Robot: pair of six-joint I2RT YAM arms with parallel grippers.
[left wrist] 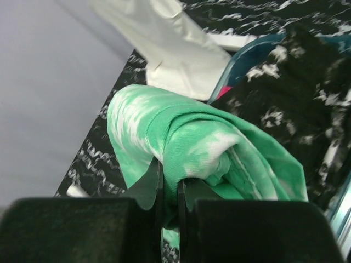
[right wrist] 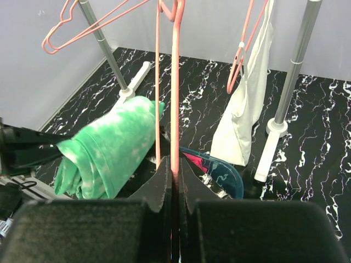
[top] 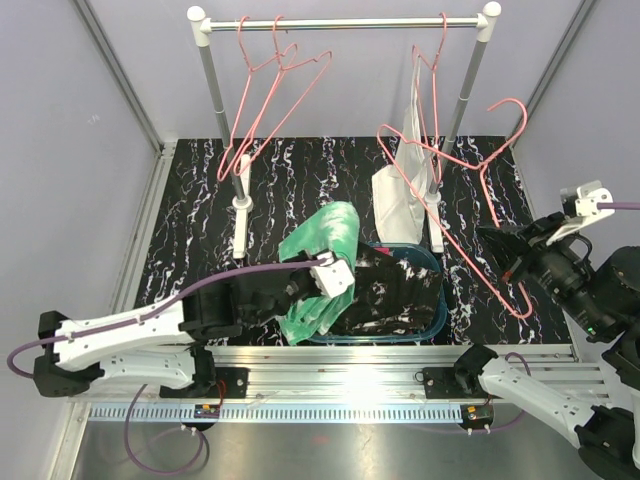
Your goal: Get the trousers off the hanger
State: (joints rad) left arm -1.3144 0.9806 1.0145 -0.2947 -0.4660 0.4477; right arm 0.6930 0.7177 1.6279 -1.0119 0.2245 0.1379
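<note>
In the top view, the left tool (top: 306, 286) was closed on the green-and-white tie-dye trousers (top: 326, 238), which were bunched and draped over the near left rim of the teal basket (top: 441, 300) in the middle of the desk (top: 200, 220). The black trousers with white splashes (top: 392, 295) lay inside that basket. The right tool (top: 508, 255) was clamped on the wire of a pink hanger (top: 450, 155) held tilted above the right side of the desk. Behind it, a white garment (top: 408, 170) hung on the rack (top: 340, 22), and bare pink hangers (top: 270, 95) hung at the rack's left end.

From the left wrist, the left tool (left wrist: 170, 185) had its fingers pinched tight on a fold of the green-and-white tie-dye trousers (left wrist: 208, 142). The black trousers with white splashes (left wrist: 299, 93) lay to the right, and a sliver of the magenta trousers (left wrist: 224, 91) showed just inside the basket rim (left wrist: 244, 57).

From the right wrist, the right tool (right wrist: 174, 171) was shut on the pink hanger (right wrist: 175, 104), whose wire ran straight up from the jaws. Beyond it, the green-and-white tie-dye trousers (right wrist: 109, 148) hung from the left tool (right wrist: 30, 149) at the basket's left edge, and the magenta trousers (right wrist: 194, 162) showed in the basket (right wrist: 227, 174).
</note>
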